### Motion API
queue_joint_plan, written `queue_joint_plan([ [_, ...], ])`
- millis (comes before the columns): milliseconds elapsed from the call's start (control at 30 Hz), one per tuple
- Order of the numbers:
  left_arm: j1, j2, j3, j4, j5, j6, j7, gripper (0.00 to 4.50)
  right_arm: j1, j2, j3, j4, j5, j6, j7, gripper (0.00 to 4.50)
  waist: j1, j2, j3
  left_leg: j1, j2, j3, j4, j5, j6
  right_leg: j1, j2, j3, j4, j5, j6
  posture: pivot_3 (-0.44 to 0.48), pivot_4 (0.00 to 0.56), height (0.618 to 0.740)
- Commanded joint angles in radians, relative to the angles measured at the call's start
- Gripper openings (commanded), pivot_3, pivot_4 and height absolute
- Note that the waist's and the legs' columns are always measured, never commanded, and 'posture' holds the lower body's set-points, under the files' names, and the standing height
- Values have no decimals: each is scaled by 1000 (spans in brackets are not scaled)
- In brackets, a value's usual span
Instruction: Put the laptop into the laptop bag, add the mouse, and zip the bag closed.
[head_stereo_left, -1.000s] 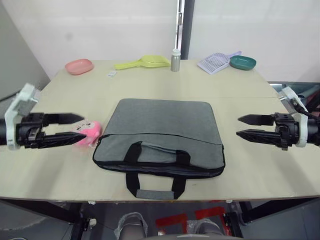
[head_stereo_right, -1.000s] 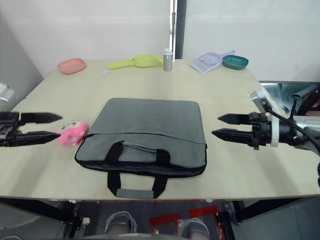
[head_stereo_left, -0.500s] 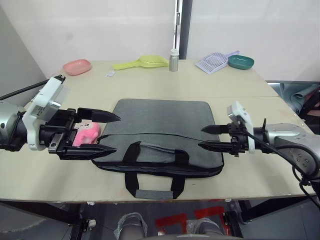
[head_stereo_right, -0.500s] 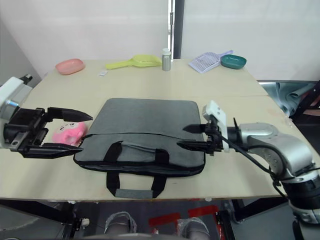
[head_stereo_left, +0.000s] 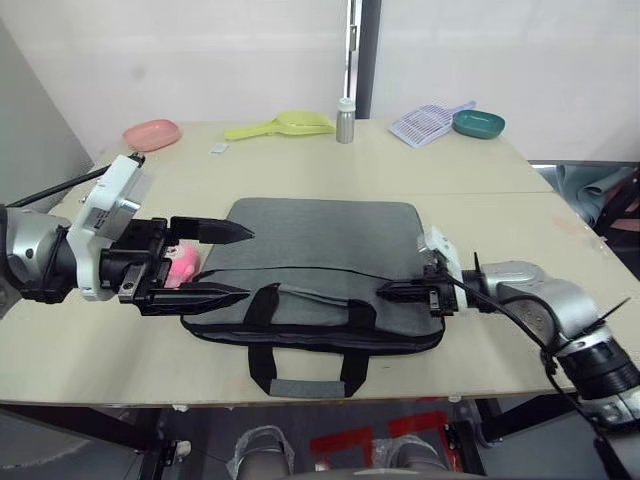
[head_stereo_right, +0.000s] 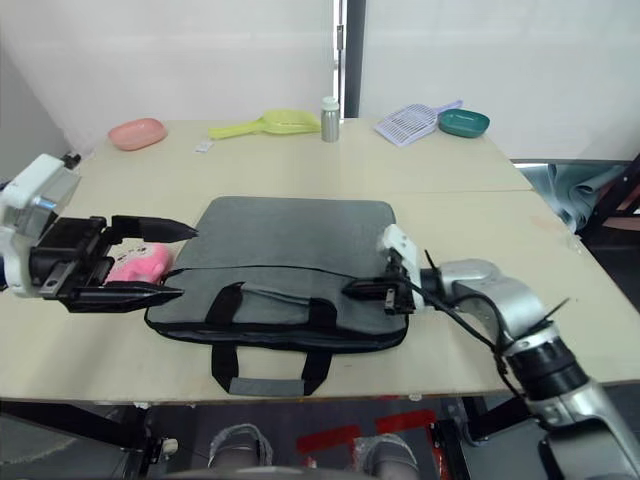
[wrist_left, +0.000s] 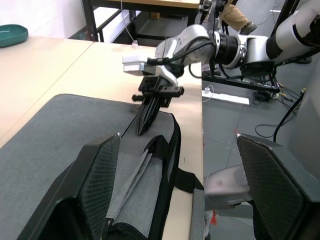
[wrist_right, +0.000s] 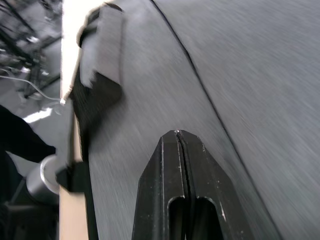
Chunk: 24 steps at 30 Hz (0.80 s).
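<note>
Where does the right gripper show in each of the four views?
Left eye view: right gripper over the laptop bag's right end.
Right eye view: same spot.
Left wrist view: upper middle, fingers pointing down at the bag.
Right wrist view: its own fingers, pressed together.
Shared landmark: the bag's black zip line.
</note>
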Motion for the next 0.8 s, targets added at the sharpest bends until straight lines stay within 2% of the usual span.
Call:
queue_joint_plan([
  [33,-20,11,16,16,-26,-4,5,3895,-51,16,32,29,-50,-45,35,34,1,0,0,0,0,0,0,0,0,0,0,0,0,0,0,0,150,740],
  [333,-9,13,27,27,-40,1,11,3895,-135,121,77,89,-98,-52,61,34,0,0,0,0,0,0,2,0,0,0,0,0,2,0,0,0,150,740],
  [400,-7,13,28,28,-41,0,12,3895,-138,125,105,94,-127,-51,63,34,1,0,0,0,0,-1,2,0,0,0,0,0,3,0,0,0,150,740],
  [567,-6,13,32,30,-40,-4,12,3895,-143,113,260,209,-326,-93,18,34,0,-1,-3,1,0,-1,3,0,0,1,0,0,4,0,0,0,150,740],
  [800,10,11,49,26,-37,-7,10,3895,-132,134,305,270,-350,-78,54,34,-6,-2,-21,8,0,-1,4,0,-1,8,0,2,7,0,0,0,150,740],
])
